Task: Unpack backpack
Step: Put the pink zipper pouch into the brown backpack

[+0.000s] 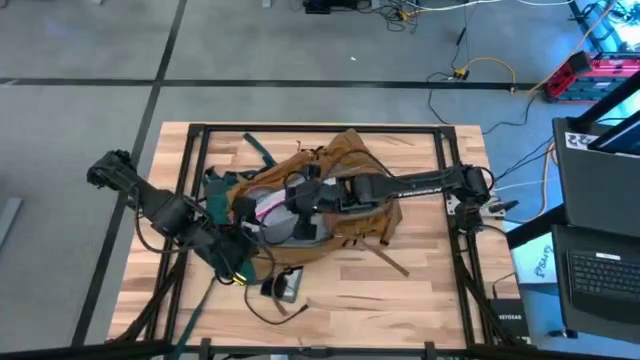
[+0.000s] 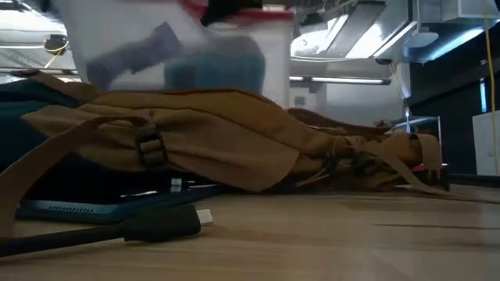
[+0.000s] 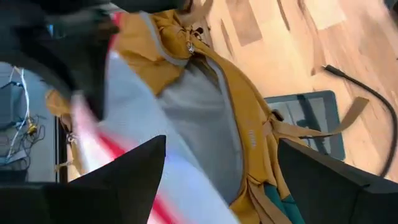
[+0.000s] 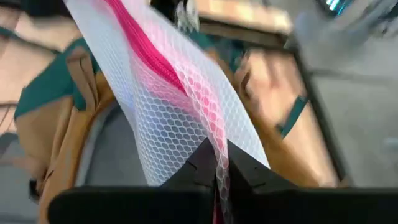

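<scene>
The tan backpack (image 1: 340,190) lies flat on the middle of the table, its mouth open and its grey lining (image 3: 205,106) showing. A clear mesh pouch (image 4: 168,93) with a pink zip edge stands above that mouth (image 2: 180,47), with bluish things inside it. My right gripper (image 4: 217,168), reaching in from the table's right (image 1: 300,195), is shut on it. My left gripper (image 3: 221,143) is open, its fingers wide apart, at the backpack's near left side (image 1: 238,255), facing the mouth. My right gripper pinches the pouch's mesh wall by the pink zip edge (image 4: 214,146) between its two fingers. It comes from the table's right, slanting down. The pouch stretches away from the fingers, raised over the backpack's mouth; the backpack hides its lower end in the low view.
A dark tablet (image 3: 305,118) lies on the wood beside the backpack, with a black cable (image 3: 360,99) next to it. A black plug and cable (image 2: 164,226) lie near the table's front edge. Loose tan straps (image 1: 395,262) trail from the backpack. A dark frame (image 1: 450,180) borders the table.
</scene>
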### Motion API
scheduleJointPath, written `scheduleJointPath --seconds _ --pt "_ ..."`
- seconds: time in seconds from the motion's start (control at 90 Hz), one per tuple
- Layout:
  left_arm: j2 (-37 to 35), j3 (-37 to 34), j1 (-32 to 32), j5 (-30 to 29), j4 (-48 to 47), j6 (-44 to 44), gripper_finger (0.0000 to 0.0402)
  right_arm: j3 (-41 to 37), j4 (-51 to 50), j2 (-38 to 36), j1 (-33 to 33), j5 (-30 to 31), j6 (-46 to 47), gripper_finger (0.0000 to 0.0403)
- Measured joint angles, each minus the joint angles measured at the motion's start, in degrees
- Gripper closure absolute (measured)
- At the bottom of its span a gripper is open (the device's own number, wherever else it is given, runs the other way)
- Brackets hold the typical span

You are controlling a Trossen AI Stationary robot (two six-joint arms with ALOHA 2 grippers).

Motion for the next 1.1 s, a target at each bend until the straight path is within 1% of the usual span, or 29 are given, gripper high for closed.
scheduleJointPath --seconds 0.067,0.322,0.433,0.644,0.811,0.867,0.922,0.978,1.1 --pt "0.02 -1.38 0.34 -1.3 0.01 -0.19 0.0109 0.01 -2.63 1.1 -0.56 -0.85 1.75 0.0403" --pt "0.11 -11.37 5.31 -4.76 1.5 -4.68 0.0109 -0.01 -4.34 4.85 -0.85 -1.75 1.93 0.0403" --pt "0.09 -14.84 8.19 -4.51 3.28 -6.75 0.0109 -0.01 -4.41 5.05 -0.85 -2.18 1.87 0.0403" --pt "0.09 -19.19 13.94 -3.94 10.44 -3.43 0.0109 -0.03 -2.98 5.06 -0.81 -3.49 0.46 0.0403" --pt "0.09 -20.9 17.78 -2.09 14.71 -1.02 0.0114 -0.03 -3.18 5.04 -0.78 -3.66 0.47 0.0403" --pt "0.09 -21.3 18.87 -2.06 14.98 -0.88 0.0127 -0.03 -3.89 4.96 -0.58 -3.64 0.49 0.0403" --pt "0.09 -21.32 19.77 -1.99 14.64 -1.35 0.015 0.1 -4.92 4.96 -0.41 -3.6 0.54 0.0402" --pt "0.09 -21.32 20.39 -1.99 14.7 -1.83 0.0182 0.67 -7.07 4.81 -0.08 -3.59 0.94 0.0402" --pt "-0.01 -21.27 21.23 -1.77 14.99 -2.22 0.027 2.2 -11.5 4.72 0.86 -1.81 3.33 0.0402"
